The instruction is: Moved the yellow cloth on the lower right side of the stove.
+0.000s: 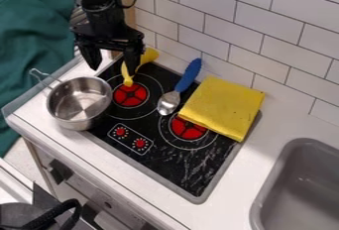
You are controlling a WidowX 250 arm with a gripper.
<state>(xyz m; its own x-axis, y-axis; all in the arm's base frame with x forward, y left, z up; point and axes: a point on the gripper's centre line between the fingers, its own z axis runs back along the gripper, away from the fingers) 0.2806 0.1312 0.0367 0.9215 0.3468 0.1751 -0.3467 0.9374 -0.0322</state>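
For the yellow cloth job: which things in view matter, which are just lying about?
Job:
- yellow cloth, over the stove's right rear edge
- stove, the target surface
- end effector, above the stove's left rear

Lying about:
- metal pot
- blue-handled spoon
- gray sink
- green fabric

Colours and patterns as observed, clock positions by the camera view. Gripper, 11 o'clock: black. Cloth, 3 o'clock: plain yellow. Stovetop, centre towards 6: black, pale streaks, grey border. Burners: red, dark crossing lines, thin white rings. Knobs, 7 o'clock: red, white markings. Spoon, centre: silver bowl, blue handle. Pot, 9 o'clock: silver. Wall tiles, 1 o'clock: white, grey-lined brick pattern. Sink, 4 o'clock: grey. Fabric, 10 o'clock: dark green.
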